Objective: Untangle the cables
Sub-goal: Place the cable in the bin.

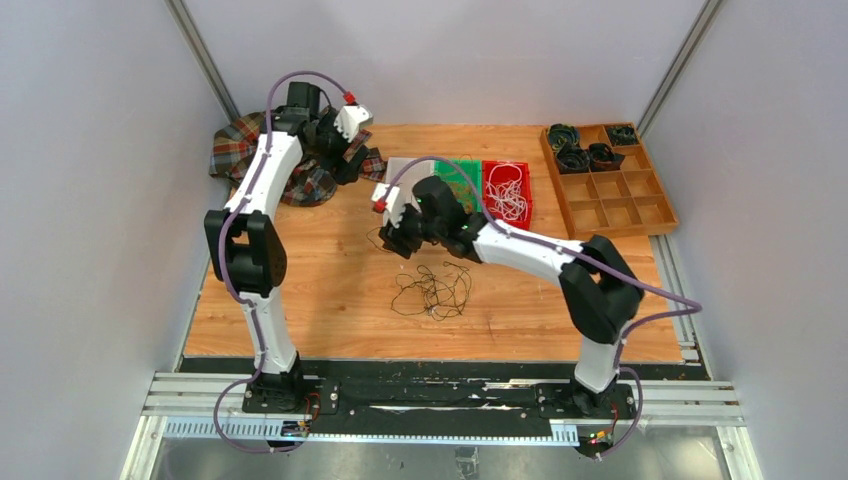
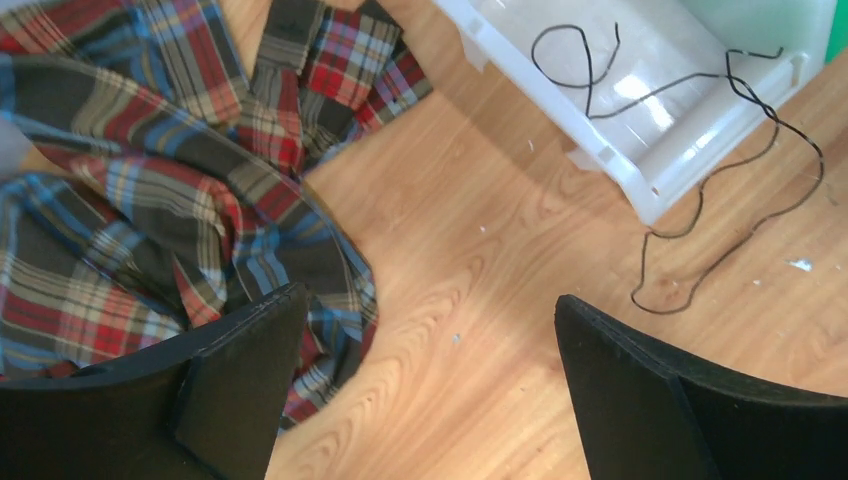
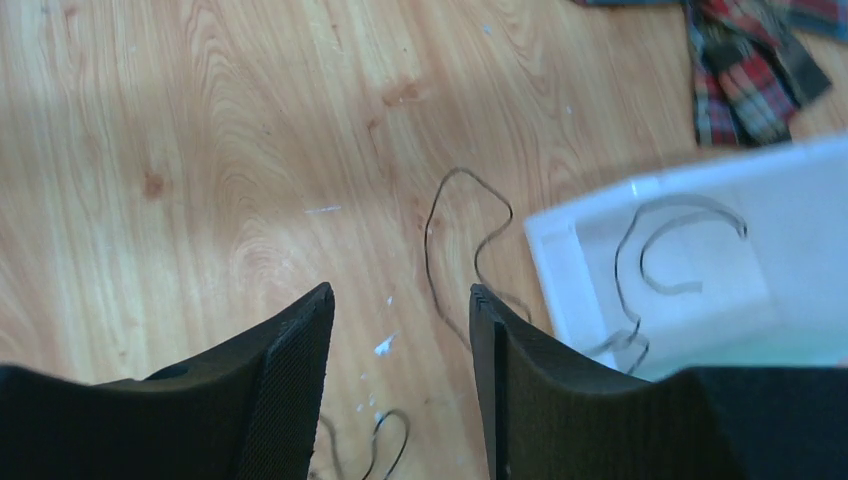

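Bright, even light; right wrist view slightly blurred.

Our two arms have white links [image 1: 268, 175] between bulky black joints [image 1: 250, 255], and a purple cable [image 1: 300, 76] runs along each. Behind the left hand [image 2: 430, 300] and the right hand [image 3: 400, 292] sits a white block [image 1: 352, 120] with a red tab [image 1: 350, 97]. The fingers [image 3: 285, 380] are matte black wedges, finely textured inside.

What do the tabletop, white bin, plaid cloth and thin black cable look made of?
Tabletop: wood or wood-look laminate, grain and knots showing, slight sheen. White bin: probably moulded plastic, glossy with bright reflections. Plaid cloth: woven fabric, matte, lying in soft folds. Black cable: string-thin, dark, holds loose curves; likely coated wire, too fine to tell.
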Robot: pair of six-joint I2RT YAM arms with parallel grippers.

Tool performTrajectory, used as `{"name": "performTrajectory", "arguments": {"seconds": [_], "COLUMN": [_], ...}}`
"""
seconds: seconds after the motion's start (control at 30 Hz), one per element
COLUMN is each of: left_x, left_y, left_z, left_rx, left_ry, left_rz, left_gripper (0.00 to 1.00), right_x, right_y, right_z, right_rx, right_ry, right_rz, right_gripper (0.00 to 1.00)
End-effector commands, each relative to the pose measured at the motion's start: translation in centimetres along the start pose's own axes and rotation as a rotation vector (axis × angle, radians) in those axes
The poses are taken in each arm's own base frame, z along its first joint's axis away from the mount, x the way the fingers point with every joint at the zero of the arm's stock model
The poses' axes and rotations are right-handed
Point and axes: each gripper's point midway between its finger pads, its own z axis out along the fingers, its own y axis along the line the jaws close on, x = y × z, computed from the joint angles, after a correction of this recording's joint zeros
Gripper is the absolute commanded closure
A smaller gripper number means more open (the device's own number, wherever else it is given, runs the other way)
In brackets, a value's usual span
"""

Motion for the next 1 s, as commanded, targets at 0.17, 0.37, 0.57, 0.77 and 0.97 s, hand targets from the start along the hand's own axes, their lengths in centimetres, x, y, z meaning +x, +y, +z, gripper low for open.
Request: {"name": "performTrajectory", "arguments": {"seconds": [0.17,0.37,0.57,0.77,0.97], "left_x": [2.1,3.3,3.7,3.6,3.5], "left_y": [-0.9,-0.2,-0.4,-0.3,-0.3], "left_z": [-2.1,-3.2,-3.4,-3.8,-4.1], "left_rx": [0.034,0.037,0.035,0.023,0.016], "left_ry": [-0.001,-0.019,-0.014,-0.013,-0.015], "left_rz": [-0.134,-0.191,-0.21,-0.217,-0.202], "left_gripper": [0.02,0.02,0.02,0.02,0.02], "right_x": [0.7,3.6,6.1,3.8,-1.4], "right_y": [0.4,0.4,0.5,-2.0,-5.0], "right_z": [7.6,10.2,11.3,10.7,7.6], "right_rx": [-0.184,-0.168,-0.128,-0.007,0.016], "right_ry": [0.086,0.175,0.23,0.177,0.01], "right_rz": [-0.221,-0.175,-0.151,-0.089,0.035], "right_gripper": [0.49,0.51,0.62,0.99,0.99]}}
